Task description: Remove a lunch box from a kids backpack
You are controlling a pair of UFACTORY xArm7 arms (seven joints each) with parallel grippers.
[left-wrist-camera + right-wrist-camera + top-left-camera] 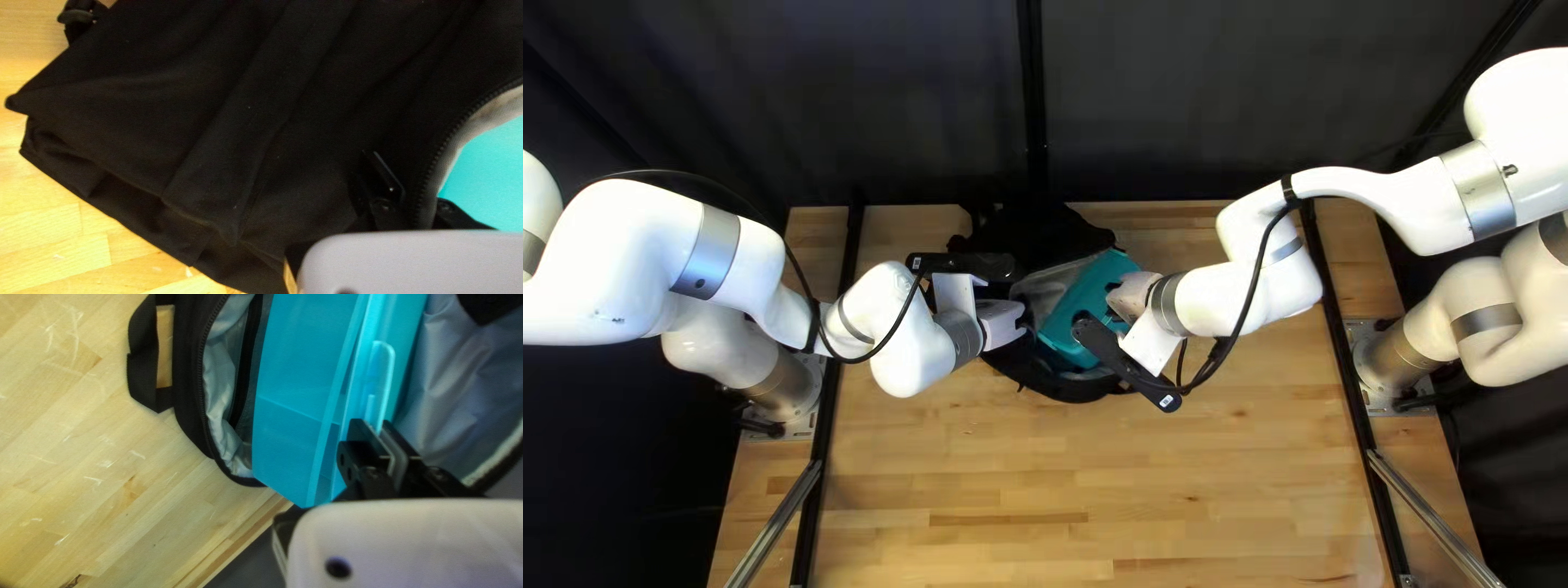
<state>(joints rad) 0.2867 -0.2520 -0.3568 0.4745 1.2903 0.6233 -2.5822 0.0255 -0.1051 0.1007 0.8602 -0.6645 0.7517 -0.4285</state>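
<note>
Nearest in the top left view, a bare stretch of the pale wooden table (1176,490) runs up to a black cloth backpack (1067,387). Silvery metal rails (776,525) slant along both sides of the table's near part.

The backpack lies open, grey lining showing inside its zippered rim. In that opening sits the lunch box (1084,299), a translucent teal plastic one with a slim raised handle (385,365). It is inside the backpack, set at a slant, with one corner showing over the rim in the right wrist view.

The right gripper (1112,314) comes in from the right side of the backpack and is clenched on the handle of the lunch box — one black finger on each side of it. A flat loop of black webbing (143,367) stands out from the backpack's end, over the wood.

The left gripper (1030,327) reaches in from the other side, closed on the backpack's zippered edge. One finger shows against the outer black cloth; the other is mostly hidden behind the grey lining, with the teal of the lunch box just beyond. Farther off in the left wrist view, a dark buckle (77,16) lies by the backpack's corner.

Beyond the table's far edge hangs the dark curtain (904,98) — a black upright post (1031,98) stands at its middle.
</note>
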